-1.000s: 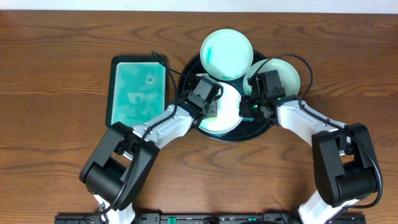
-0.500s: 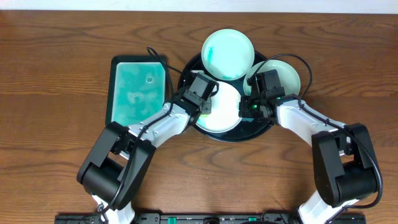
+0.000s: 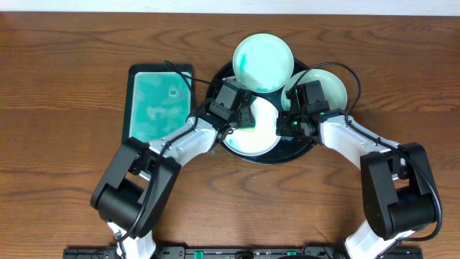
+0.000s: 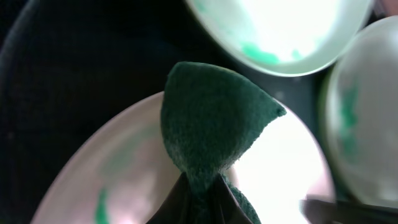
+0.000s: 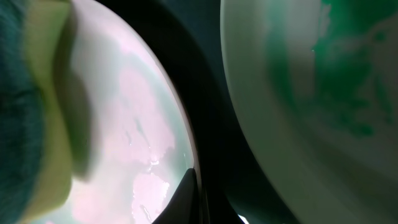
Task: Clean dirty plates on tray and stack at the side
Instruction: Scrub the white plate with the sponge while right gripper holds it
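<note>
Showing, from overhead, three dirty plates on the black tray (image 3: 269, 160) at mid-bench (image 3: 72, 43): far plate (image 3: 262, 61), right plate (image 3: 332, 88), near plate (image 3: 259, 138).
Left wrist: the left tool (image 4: 200, 199) grips a dark green sponge (image 4: 211, 124) over the near plate.
Right wrist: the right tool (image 5: 193, 196) pinches that plate's right rim.

Overhead sharp, evenly lit; wrist cams blurry, plates (image 4: 286, 25) glaring.
</note>
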You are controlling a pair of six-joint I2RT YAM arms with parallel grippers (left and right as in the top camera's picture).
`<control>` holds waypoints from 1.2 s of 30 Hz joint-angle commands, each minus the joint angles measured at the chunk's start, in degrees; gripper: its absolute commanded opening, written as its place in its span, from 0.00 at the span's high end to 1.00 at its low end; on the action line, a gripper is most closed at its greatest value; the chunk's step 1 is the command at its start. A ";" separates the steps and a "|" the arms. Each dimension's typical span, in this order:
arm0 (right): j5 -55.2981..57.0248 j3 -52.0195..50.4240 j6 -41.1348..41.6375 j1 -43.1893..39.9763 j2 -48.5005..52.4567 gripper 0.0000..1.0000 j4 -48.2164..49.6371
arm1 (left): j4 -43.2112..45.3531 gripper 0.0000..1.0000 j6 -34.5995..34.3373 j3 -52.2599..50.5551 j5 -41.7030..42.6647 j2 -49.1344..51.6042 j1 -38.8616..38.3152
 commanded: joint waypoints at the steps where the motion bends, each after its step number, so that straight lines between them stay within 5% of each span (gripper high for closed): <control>1: 2.08 -0.35 -0.87 0.02 0.52 0.99 -0.96 | -0.09 0.93 8.59 1.22 -2.89 2.64 1.70; 15: 2.10 -0.35 -0.92 0.02 0.52 0.99 -0.96 | -3.48 0.93 28.26 1.25 -20.65 1.60 5.84; 19: 2.10 -0.35 -1.11 0.02 0.52 0.99 -0.96 | -1.90 0.93 26.69 1.25 -17.81 -2.43 5.68; 28: 2.10 -0.35 -1.31 0.02 0.52 0.99 -0.94 | -1.60 0.93 8.87 1.22 9.81 -6.62 5.51; 36: 2.08 -0.35 -1.31 0.02 0.52 0.99 -0.94 | -3.28 0.93 6.84 0.90 9.62 0.11 2.89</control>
